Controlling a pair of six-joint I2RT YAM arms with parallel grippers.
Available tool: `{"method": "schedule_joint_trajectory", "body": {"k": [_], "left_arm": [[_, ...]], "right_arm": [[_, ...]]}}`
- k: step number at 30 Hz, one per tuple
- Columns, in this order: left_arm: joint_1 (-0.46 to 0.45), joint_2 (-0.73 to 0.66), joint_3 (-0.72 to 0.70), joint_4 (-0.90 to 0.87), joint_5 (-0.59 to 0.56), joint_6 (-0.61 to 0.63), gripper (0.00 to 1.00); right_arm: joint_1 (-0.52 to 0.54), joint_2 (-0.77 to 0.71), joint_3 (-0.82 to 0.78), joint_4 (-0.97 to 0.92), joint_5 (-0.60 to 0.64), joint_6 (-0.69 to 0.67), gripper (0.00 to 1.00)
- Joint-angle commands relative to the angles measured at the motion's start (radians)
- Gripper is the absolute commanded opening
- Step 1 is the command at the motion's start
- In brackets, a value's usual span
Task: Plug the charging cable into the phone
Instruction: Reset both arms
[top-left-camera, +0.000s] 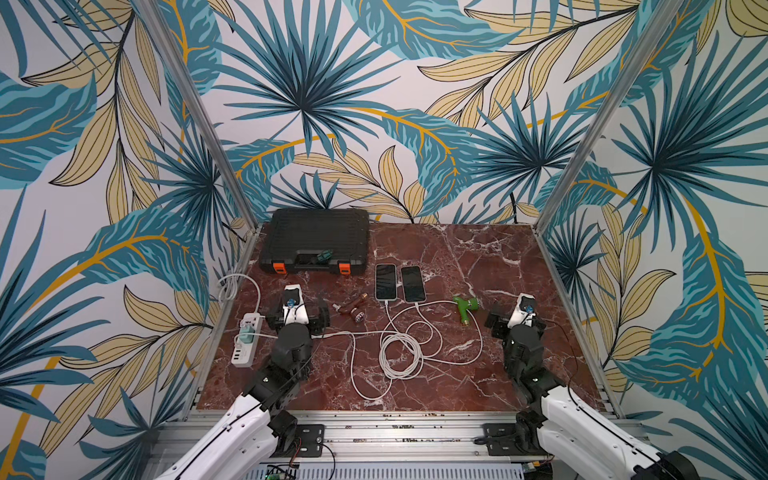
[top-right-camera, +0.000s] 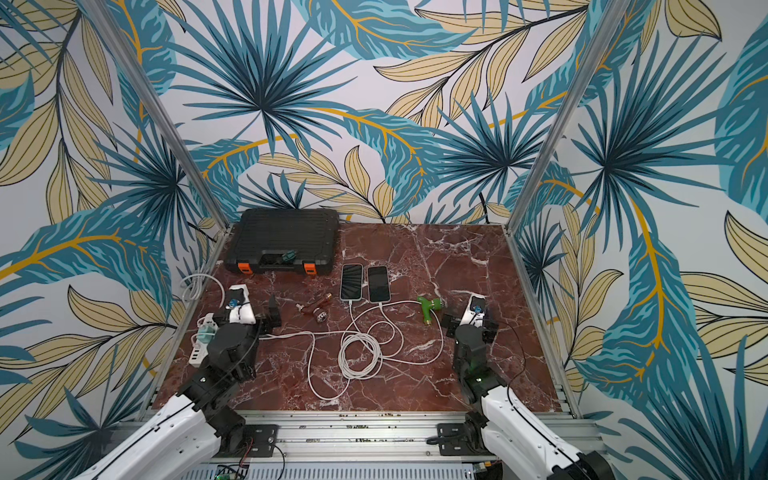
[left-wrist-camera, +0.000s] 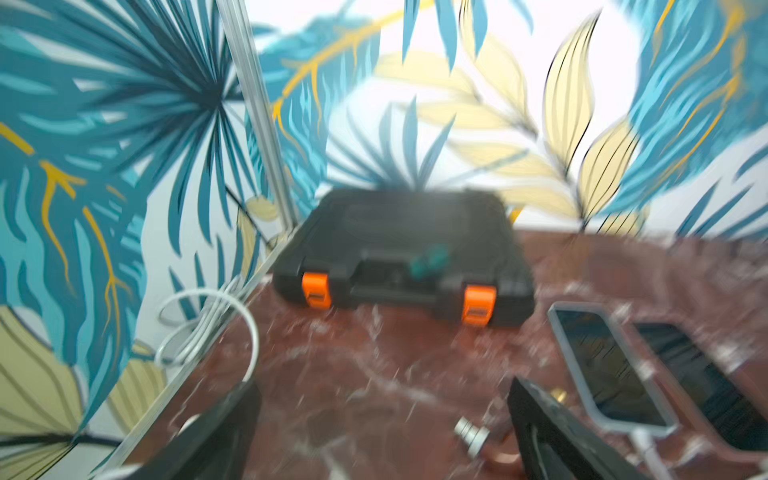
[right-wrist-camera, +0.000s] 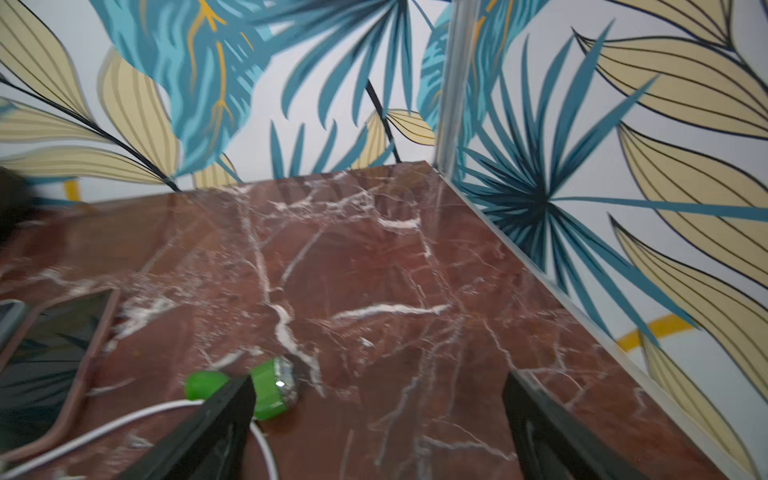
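I am holding my left claw (top-left-camera: 298, 316) wide and empty, hovering low over the marble table (top-left-camera: 478, 257) with the power strip (top-left-camera: 248, 338) just outside its left finger. A brown metal-tipped tool (top-left-camera: 351, 311) is lying just past its right finger. Further right of that claw, and ahead of it, the light-cased phone (top-left-camera: 385, 281) is lying flat. The charging cable (top-left-camera: 383, 353) is running into the end of the phone nearest me, and its plug looks seated. A dark phone (top-left-camera: 413, 284) is touching or nearly touching the first and is wired the same way. A green T-shaped tool (top-left-camera: 465, 308) is sitting just left of my right claw (top-left-camera: 517, 320), which is also spread wide, gripping nothing and well apart from both phones. I am judging the plugging done, so the next move is only calling for a retreat that avoids snagging the loose loops.
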Motion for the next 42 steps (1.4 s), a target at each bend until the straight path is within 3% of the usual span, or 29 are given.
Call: {"method": "schedule_joint_trajectory", "body": {"k": [1,3,4,6,7,9,11,13,15,19,21,22,24,25,31,42], "left_arm": [[0.065,0.062,-0.065,0.285,0.028,0.116,1.00],[0.179,0.237,-0.088,0.436,0.111,0.096,1.00],[0.243,0.327,-0.075,0.477,0.164,0.058,1.00],[0.287,0.464,0.037,0.376,0.200,0.025,1.00],[0.294,0.511,0.050,0.416,0.226,0.069,1.00],[0.315,0.619,0.011,0.678,0.261,0.141,1.00],[0.381,0.799,0.007,0.923,0.369,0.139,1.00],[0.414,0.930,-0.025,1.105,0.415,0.127,1.00],[0.421,0.913,-0.033,1.086,0.439,0.115,1.00],[0.421,0.908,0.084,0.874,0.522,0.151,1.00],[0.434,0.903,0.091,0.843,0.541,0.140,1.00],[0.435,0.904,0.090,0.849,0.544,0.139,1.00],[0.436,0.907,0.088,0.854,0.544,0.139,1.00],[0.436,0.907,0.087,0.857,0.545,0.139,1.00],[0.436,0.908,0.087,0.860,0.549,0.143,1.00],[0.434,0.907,0.087,0.859,0.548,0.143,1.00]], "right_arm": [[-0.047,0.186,-0.030,0.337,0.147,-0.091,0.99],[-0.063,0.326,-0.002,0.431,0.164,-0.149,0.99],[-0.072,0.395,-0.018,0.627,0.159,-0.208,0.99],[-0.108,0.499,-0.022,0.871,0.103,-0.257,0.99],[-0.128,0.543,-0.015,0.939,0.081,-0.263,0.99],[-0.168,0.616,-0.008,1.030,-0.021,-0.258,0.99],[-0.206,0.701,-0.010,1.152,-0.064,-0.261,0.99],[-0.232,0.634,-0.033,1.049,-0.124,-0.206,0.99],[-0.260,0.639,-0.045,1.101,-0.186,-0.202,0.99],[-0.313,0.627,0.012,0.937,-0.331,-0.164,0.99],[-0.390,0.660,0.015,0.954,-0.460,-0.122,0.98],[-0.403,0.711,0.024,1.020,-0.467,-0.113,0.99],[-0.434,0.668,0.071,0.793,-0.543,-0.087,0.99],[-0.449,0.689,0.062,0.876,-0.563,-0.086,0.99],[-0.450,0.670,0.060,0.851,-0.559,-0.085,0.99],[-0.450,0.676,0.092,0.796,-0.679,-0.128,0.99]]}}
